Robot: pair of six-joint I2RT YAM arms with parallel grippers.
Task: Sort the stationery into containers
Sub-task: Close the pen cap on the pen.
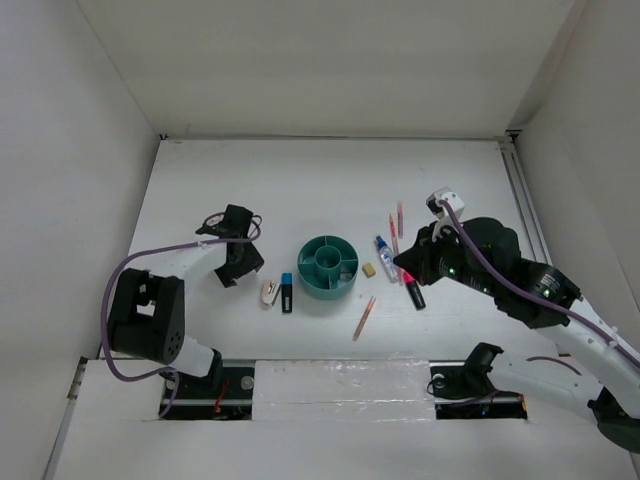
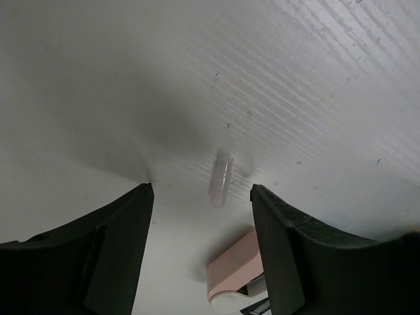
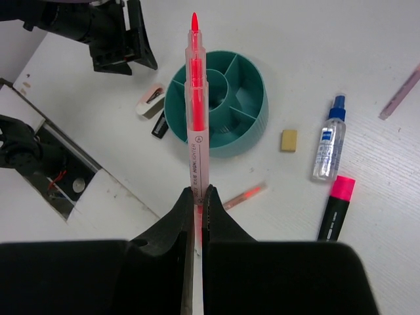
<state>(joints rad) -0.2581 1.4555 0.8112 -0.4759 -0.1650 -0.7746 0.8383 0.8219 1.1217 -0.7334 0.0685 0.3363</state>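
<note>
Right of the teal organizer [image 1: 328, 266], above the table, your right gripper [image 3: 198, 193] has its jaws pressed together on the lower end of a pinkish-orange pen [image 3: 195, 98]. The pen sticks straight out from the fingers, red tip forward. That is the item to place, and I judge it is not yet over the container. In the overhead view the hand hangs beyond the tan eraser [image 1: 369, 270], beside the pink-capped marker [image 1: 413, 292].

Carry the pen leftward over the eraser and the clear bottle [image 3: 328, 141], high enough that its long free end passes above the rim. You grip it near one end, so it may swing; move slowly. Tilt the wrist until the tip points down into one compartment, either the central cup [image 3: 222, 84] or an outer cell. Get the tip below the rim before you part the jaws, or the pen could bounce out.

Your left gripper [image 2: 202, 190] has its fingers apart with nothing between them. It sits low over the table near a small clear cap-like piece [image 2: 222, 178] and the white-pink piece [image 2: 233, 269]. Hold it off the organizer's left side while the right arm comes across.
</note>
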